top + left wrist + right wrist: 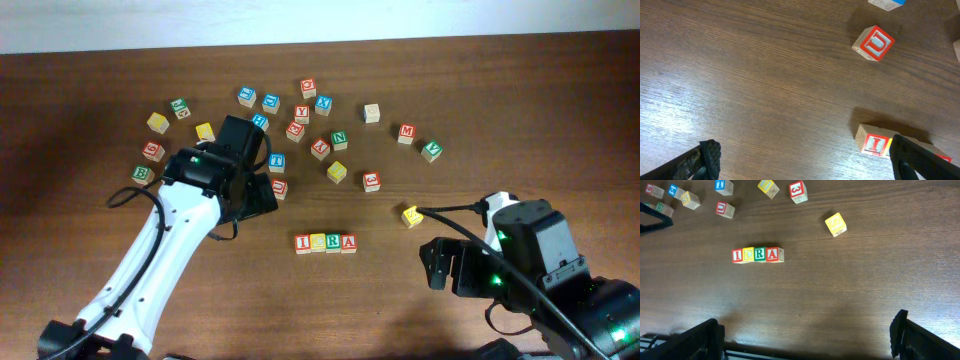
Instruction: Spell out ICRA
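Cubes spelling ICRA (758, 255) touch in one row; I see left gripper (805, 165) near it, right gripper (807, 340) farther off, both released.

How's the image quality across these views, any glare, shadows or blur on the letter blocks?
Overhead: even light, the four-block row small but readable. Left wrist: pale sheen on the table at left, the red U block sharp, casting a short shadow. Right wrist: the row crisp, a soft shadow darkening the wood near the bottom.
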